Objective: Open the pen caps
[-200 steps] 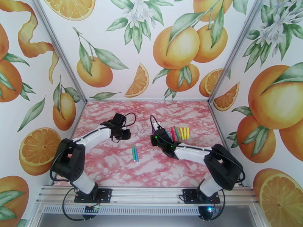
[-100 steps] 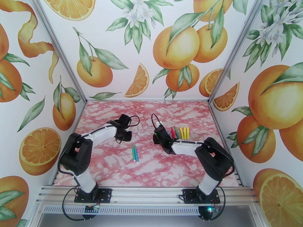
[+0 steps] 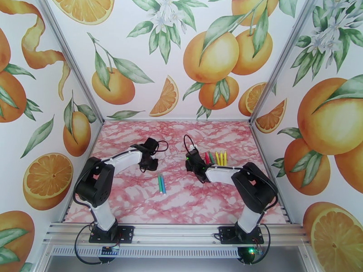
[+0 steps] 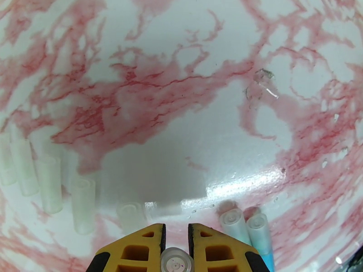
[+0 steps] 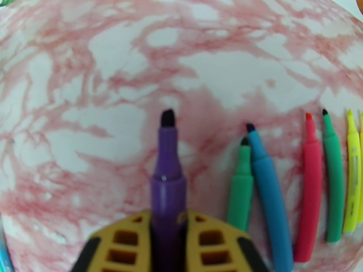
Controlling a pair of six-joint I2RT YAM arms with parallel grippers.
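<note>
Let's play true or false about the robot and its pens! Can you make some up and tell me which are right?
1. The right gripper holds a purple pen. True.
2. The purple pen has its cap on. False: its dark tip is bare.
3. The left gripper pinches a clear cap. True.
4. The pens lying next to the purple one are all red. False: there is a green pen, a blue pen and a pink pen, among others.
</note>
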